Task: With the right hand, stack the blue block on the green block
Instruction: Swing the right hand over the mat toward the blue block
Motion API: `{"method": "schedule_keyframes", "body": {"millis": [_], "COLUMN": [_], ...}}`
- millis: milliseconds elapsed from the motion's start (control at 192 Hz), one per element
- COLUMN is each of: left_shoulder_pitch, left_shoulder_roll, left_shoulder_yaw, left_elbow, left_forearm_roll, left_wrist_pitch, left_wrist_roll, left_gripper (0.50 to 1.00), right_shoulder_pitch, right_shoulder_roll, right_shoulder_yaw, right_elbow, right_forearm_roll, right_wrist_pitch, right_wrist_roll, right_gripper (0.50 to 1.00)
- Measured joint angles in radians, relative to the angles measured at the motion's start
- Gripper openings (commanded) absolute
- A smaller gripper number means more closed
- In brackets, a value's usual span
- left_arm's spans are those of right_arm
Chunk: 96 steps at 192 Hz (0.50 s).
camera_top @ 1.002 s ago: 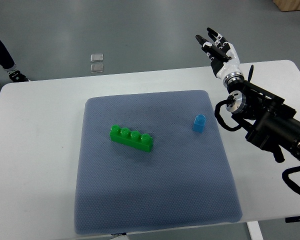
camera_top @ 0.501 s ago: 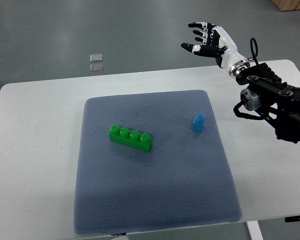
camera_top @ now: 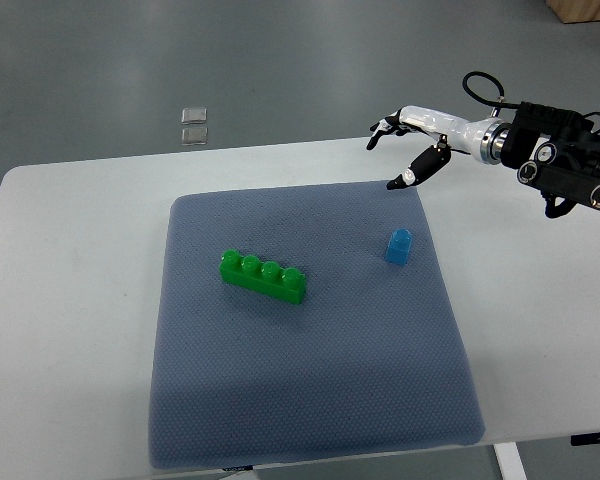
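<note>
Presently: right hand (camera_top: 412,138), fingers spread, empty, over mat's (camera_top: 310,400) far edge. Blue block (camera_top: 398,246) below it, apart; green block (camera_top: 263,277) farther left. No legible writing.

no readable text, no labels, no brands, no numbers, no signs on anything shown

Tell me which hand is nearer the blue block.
Right. The right hand hovers open beyond the blue block, apart from it. The left hand is out of view.
</note>
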Motion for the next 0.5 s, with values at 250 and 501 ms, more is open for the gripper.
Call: {"method": "schedule_keyframes", "body": {"millis": [250, 501], "left_shoulder_pitch": [0.000, 0.000], "left_shoulder_roll": [0.000, 0.000], "left_shoulder_yaw": [0.000, 0.000], "left_elbow": [0.000, 0.000], "left_forearm_roll": [0.000, 0.000], "left_wrist_pitch": [0.000, 0.000], "left_wrist_roll": [0.000, 0.000], "left_gripper": [1.000, 1.000], "right_shoulder_pitch": [0.100, 0.146], "right_shoulder_roll": [-0.011, -0.035], "right_shoulder_yaw": [-0.123, -0.164], "right_elbow": [0.007, 0.075], "right_forearm_roll": [-0.055, -0.057], "right_wrist_pitch": [0.122, 0.194], "right_wrist_roll": [-0.098, -0.120], "right_gripper": [0.911, 0.911]}}
